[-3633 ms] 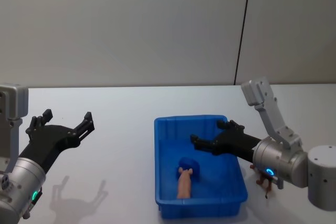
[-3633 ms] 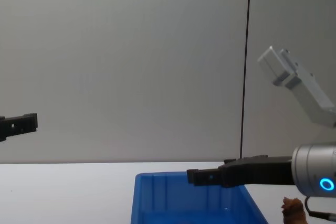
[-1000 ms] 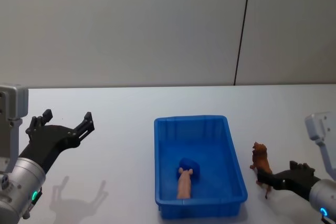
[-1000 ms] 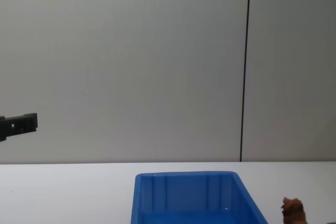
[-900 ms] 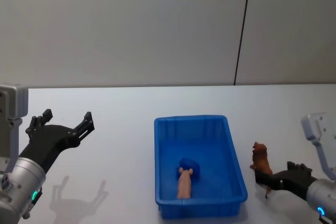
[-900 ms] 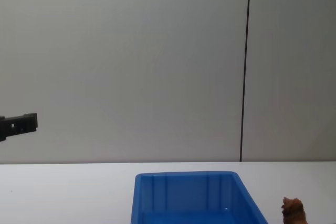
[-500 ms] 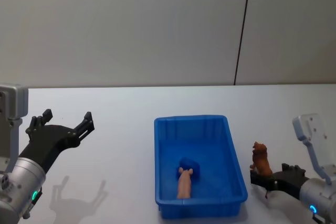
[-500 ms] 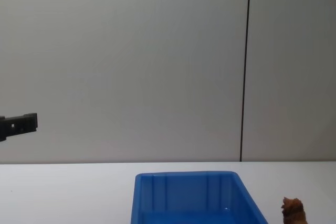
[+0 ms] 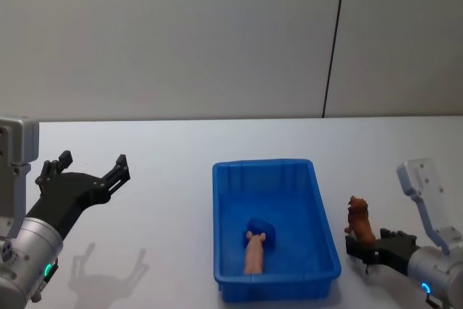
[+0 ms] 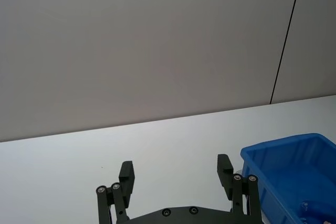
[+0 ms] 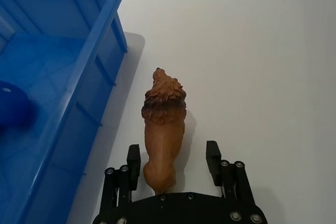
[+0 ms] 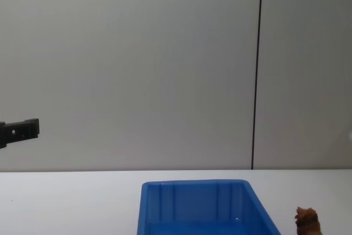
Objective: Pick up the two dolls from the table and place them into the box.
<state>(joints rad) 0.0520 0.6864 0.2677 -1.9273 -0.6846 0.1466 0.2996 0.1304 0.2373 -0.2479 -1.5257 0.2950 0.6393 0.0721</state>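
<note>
On the table (image 9: 159, 179), the blue box (image 9: 318, 211) is set near the front edge, slightly right of centre. The pink doll (image 9: 254, 252) is seen lying on the box floor toward the near wall, beside a small blue object (image 9: 260, 226). The reddish-brown doll (image 9: 359, 219) is found upright on the tabletop just beside the right wall of the box, apart from it. The right gripper (image 11: 174, 162) is held low at the doll's rear, its fingers spread to either side of the hindquarters with a gap visible on both sides; contact cannot be confirmed. A narrow strip of free surface is left between the doll and the box wall, and open tabletop is seen to the doll's right. The left gripper (image 9: 85, 169) is raised above the left part of the table with fingers spread wide, well apart from the box. The tabletop is plain white; a grey wall with one dark vertical seam (image 9: 333, 41) is seen behind.
</note>
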